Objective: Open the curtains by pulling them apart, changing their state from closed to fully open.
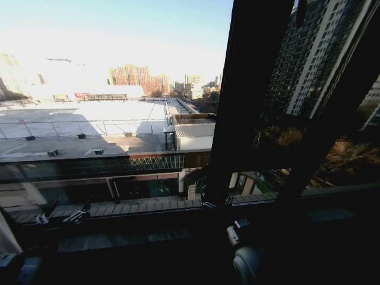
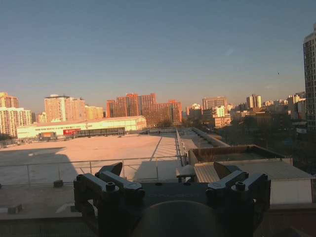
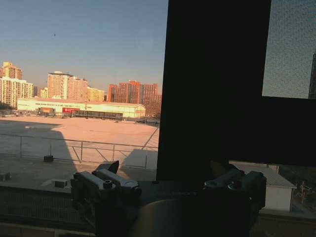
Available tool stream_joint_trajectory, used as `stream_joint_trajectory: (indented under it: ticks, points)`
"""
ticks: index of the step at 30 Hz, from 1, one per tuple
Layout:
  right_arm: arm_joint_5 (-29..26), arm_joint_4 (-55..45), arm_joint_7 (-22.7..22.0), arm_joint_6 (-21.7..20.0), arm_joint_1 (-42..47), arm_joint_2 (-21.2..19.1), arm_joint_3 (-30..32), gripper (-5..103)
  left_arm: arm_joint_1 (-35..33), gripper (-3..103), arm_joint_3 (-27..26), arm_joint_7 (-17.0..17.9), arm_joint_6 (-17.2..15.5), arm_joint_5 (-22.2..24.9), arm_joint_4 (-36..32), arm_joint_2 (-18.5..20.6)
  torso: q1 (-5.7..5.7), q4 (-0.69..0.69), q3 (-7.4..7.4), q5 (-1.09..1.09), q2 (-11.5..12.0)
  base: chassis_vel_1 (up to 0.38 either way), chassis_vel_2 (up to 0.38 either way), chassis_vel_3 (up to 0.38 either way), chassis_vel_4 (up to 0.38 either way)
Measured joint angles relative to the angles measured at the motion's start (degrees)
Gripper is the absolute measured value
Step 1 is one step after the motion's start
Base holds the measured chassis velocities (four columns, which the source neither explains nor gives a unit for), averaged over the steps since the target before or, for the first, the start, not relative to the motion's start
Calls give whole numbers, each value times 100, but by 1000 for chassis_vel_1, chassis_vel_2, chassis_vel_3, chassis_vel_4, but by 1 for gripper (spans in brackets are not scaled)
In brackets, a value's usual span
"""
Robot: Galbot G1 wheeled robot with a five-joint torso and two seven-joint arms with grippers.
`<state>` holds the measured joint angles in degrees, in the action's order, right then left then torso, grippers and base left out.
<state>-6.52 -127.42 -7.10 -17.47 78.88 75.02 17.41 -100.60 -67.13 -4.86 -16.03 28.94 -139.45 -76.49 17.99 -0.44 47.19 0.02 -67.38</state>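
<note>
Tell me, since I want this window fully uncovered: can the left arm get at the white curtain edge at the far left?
Probably yes. The left gripper is open and low by the sill, close beside the curtain edge, and nothing stands between them. How much fabric lies past the picture's edge cannot be seen.

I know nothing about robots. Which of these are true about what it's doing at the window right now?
1. The left gripper is open and holds nothing. True.
2. The right gripper is clamped on white fabric. False: it is open and empty.
3. A dark window frame bar stands just ahead of the right gripper. True.
4. Fabric blocks the left wrist view. False: the pale rooftop and sky outside show plainly.
</note>
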Motion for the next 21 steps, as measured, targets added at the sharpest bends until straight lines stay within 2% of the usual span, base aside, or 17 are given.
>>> stream_joint_trajectory:
  ticks: [8, 21]
  points:
    - [11, -57, -4, 1, 68, 19, -3, 100, -26, 100, -13, -6, 27, 4, -17, -13, 1, 1, 0, 0, 1, -272, -445, 278, 447]
    - [25, -165, -73, 3, 176, 32, 12, 100, -110, 100, -19, -15, 111, 7, -75, -60, 0, 0, 0, 0, 0, -209, -482, 206, 468]
